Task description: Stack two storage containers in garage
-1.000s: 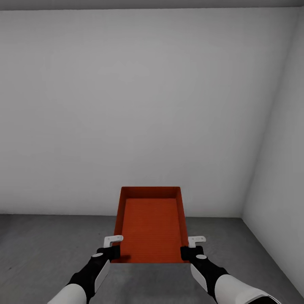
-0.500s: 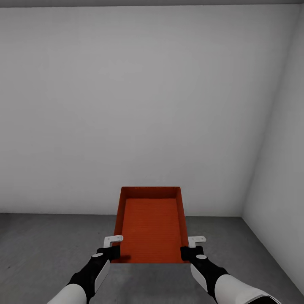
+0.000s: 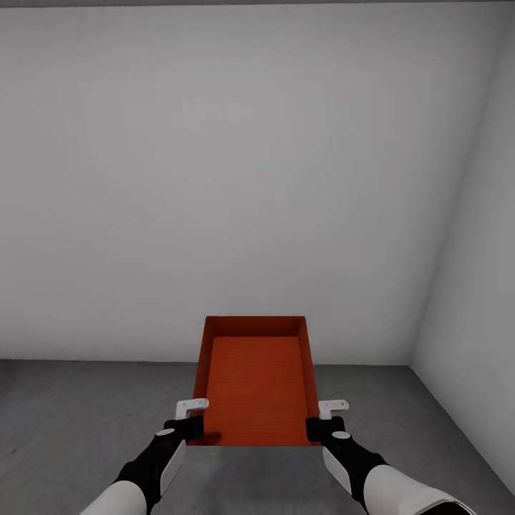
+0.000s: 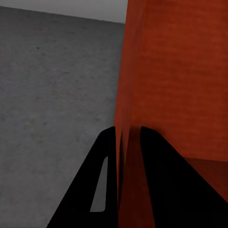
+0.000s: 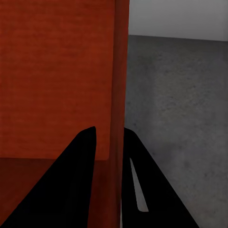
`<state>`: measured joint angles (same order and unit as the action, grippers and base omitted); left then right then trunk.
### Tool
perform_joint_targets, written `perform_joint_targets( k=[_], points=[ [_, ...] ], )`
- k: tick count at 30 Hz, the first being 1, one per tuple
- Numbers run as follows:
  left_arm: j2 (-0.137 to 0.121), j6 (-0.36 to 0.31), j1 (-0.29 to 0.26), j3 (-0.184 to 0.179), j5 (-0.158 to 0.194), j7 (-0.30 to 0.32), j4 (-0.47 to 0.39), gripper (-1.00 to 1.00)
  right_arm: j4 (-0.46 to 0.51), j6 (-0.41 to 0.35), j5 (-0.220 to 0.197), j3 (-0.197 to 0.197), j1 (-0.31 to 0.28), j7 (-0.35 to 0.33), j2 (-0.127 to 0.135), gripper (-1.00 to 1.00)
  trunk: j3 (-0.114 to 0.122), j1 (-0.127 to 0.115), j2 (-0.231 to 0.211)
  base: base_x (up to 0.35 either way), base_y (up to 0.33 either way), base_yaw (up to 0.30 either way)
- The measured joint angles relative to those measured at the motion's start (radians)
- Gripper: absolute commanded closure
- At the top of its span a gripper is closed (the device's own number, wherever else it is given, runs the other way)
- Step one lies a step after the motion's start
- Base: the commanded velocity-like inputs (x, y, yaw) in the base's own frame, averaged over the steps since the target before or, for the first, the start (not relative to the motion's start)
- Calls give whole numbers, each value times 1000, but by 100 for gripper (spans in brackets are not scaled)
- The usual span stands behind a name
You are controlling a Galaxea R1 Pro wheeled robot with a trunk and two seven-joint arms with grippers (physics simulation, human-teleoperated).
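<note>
Carrying a single red-orange storage container (image 3: 256, 383) between both arms, the robot faces a plain white-grey wall (image 3: 236, 179) in the corner of the garage. The left tool (image 3: 194, 423) pinches the near end of the container's left side wall; the left wrist view shows that thin wall (image 4: 124, 118) clamped between the two dark fingers (image 4: 161, 190), one inside the bin and one outside. The right tool (image 3: 315, 423) pinches the right side wall in the same manner — in the right wrist view the wall (image 5: 119, 95) runs between its fingers (image 5: 71, 190). Held roughly level and lengthwise away from the robot, the container hangs above the dark grey concrete floor (image 3: 71, 415), its open top upward and its ribbed flat bottom visible — nothing lies inside. A second wall (image 3: 472, 286) meets the first at the right, forming the corner beyond the container.
</note>
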<state>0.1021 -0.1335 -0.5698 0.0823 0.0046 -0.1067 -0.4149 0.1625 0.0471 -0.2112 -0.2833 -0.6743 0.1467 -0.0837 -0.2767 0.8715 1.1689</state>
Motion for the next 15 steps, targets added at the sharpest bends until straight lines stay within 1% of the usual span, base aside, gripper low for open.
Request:
perform_joint_targets(
  k=[15],
  points=[
    [0,0,0,1,0,0,1,100,0,0,0,0,0,0,0,100,-47,58,105,0,0,0]
  ],
)
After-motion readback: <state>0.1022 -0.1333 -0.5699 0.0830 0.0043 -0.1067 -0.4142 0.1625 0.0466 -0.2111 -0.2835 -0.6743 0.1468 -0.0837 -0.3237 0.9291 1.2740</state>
